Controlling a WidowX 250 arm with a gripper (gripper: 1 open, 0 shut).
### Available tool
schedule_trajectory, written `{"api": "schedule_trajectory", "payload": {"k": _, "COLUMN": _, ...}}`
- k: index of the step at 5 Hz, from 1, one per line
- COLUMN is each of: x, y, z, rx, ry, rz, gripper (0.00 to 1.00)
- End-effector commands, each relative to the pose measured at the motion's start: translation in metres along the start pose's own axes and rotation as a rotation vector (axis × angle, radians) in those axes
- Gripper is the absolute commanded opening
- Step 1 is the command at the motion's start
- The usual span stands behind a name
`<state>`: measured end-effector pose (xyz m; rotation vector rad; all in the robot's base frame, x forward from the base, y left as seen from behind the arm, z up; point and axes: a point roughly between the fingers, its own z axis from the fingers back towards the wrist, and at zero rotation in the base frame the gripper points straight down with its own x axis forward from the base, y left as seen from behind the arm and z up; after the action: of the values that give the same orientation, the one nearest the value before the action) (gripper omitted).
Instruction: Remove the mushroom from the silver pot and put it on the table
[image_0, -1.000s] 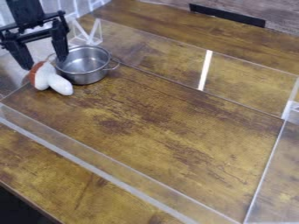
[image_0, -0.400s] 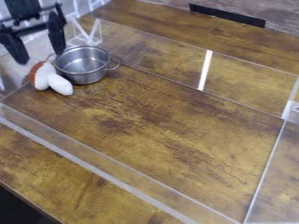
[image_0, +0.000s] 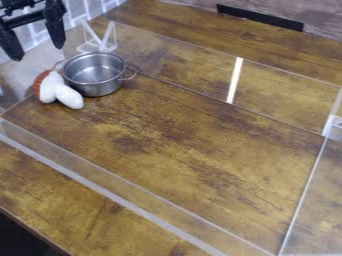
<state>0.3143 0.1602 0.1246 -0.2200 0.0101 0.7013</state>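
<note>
Brown wooden table (image_0: 187, 130) holds the silver pot (image_0: 94, 72). Just left of the pot, touching it, lies the mushroom (image_0: 56, 90) on its side, red cap up-left, white stem down-right. Above-left, the gripper (image_0: 32, 32) hangs, claws apart, holding nothing.

Dark object (image_0: 261, 13) at far edge
</note>
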Motion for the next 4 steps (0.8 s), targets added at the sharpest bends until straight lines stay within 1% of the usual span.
{"api": "schedule_trajectory", "payload": {"k": 1, "x": -0.005, "y": 0.003, "z": 0.005, "rx": 0.010, "ry": -0.018, "rz": -0.038, "gripper": 1.00}}
{"api": "schedule_trajectory", "payload": {"k": 2, "x": -0.015, "y": -0.001, "z": -0.002, "rx": 0.010, "ry": -0.025, "rz": 0.056, "gripper": 1.00}}
{"api": "schedule_trajectory", "payload": {"k": 3, "x": -0.026, "y": -0.015, "z": 0.001, "rx": -0.005, "ry": -0.024, "rz": 0.139, "gripper": 1.00}}
{"api": "schedule_trajectory", "payload": {"k": 4, "x": -0.031, "y": -0.030, "z": 0.000, "rx": -0.014, "ry": -0.012, "rz": 0.115, "gripper": 1.00}}
